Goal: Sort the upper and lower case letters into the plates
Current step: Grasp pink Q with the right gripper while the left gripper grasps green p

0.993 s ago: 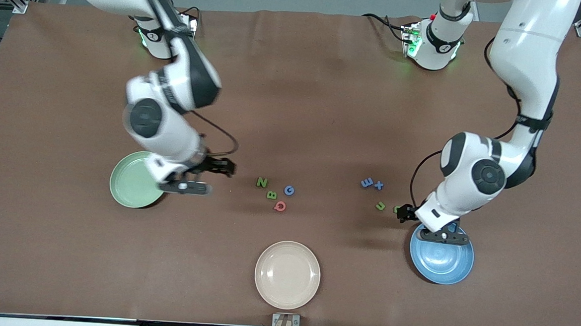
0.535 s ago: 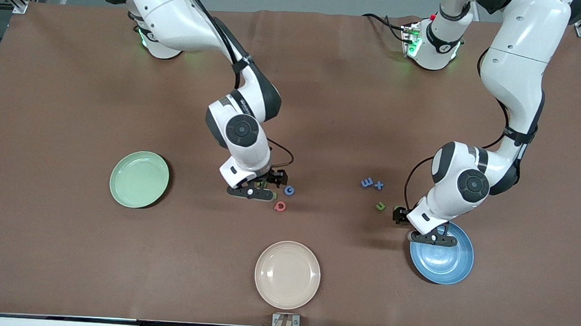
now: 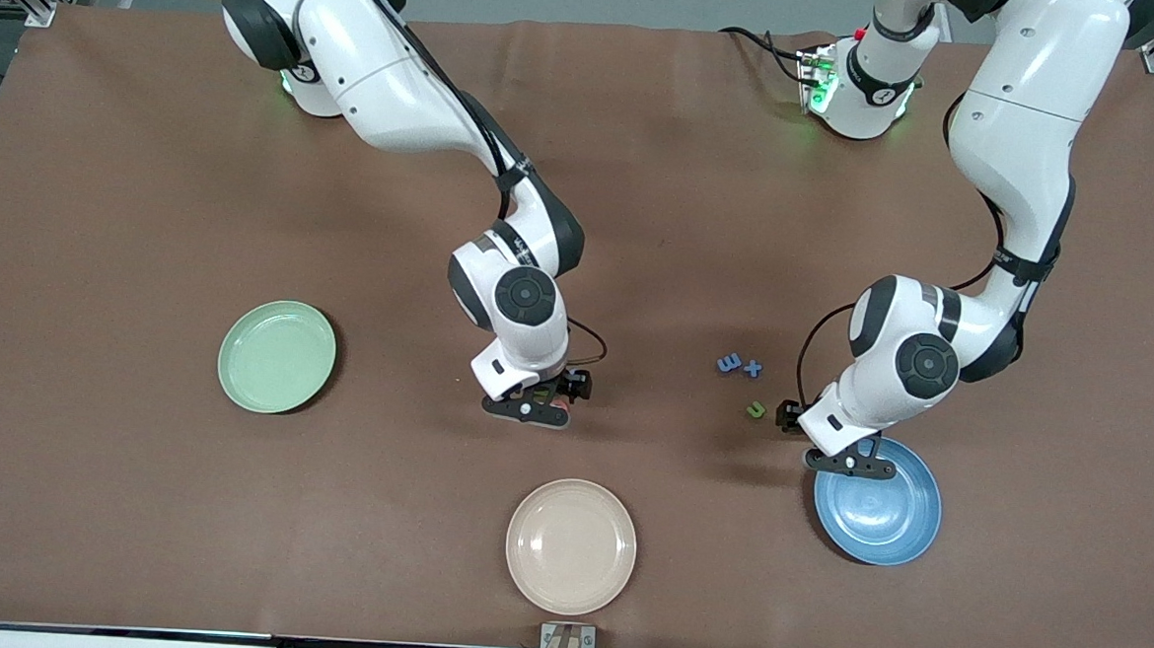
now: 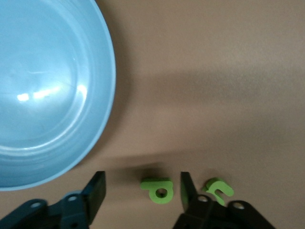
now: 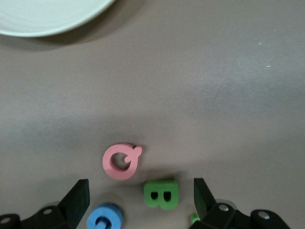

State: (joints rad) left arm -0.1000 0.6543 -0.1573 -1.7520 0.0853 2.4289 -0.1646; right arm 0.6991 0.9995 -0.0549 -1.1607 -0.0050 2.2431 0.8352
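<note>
Green foam sits between my left jaws: the letter p lies flat on the desk, fingers apart on either side of it and not touching it. A green u lies just beside one finger. The left gripper is low over the desk at the rim of the blue plate, on the plate's edge away from the front camera. In the front view I see the blue m and x together, farther from the camera than the u, toward the left arm's end.

Right gripper: jaws wide apart, low over the middle cluster. The green B lies between the fingers, the pink Q just ahead of them, the blue G beside one finger; nothing gripped. A green scrap at the other finger I cannot identify.

The mint plate sits toward the right arm's end, the cream plate nearest the camera.
</note>
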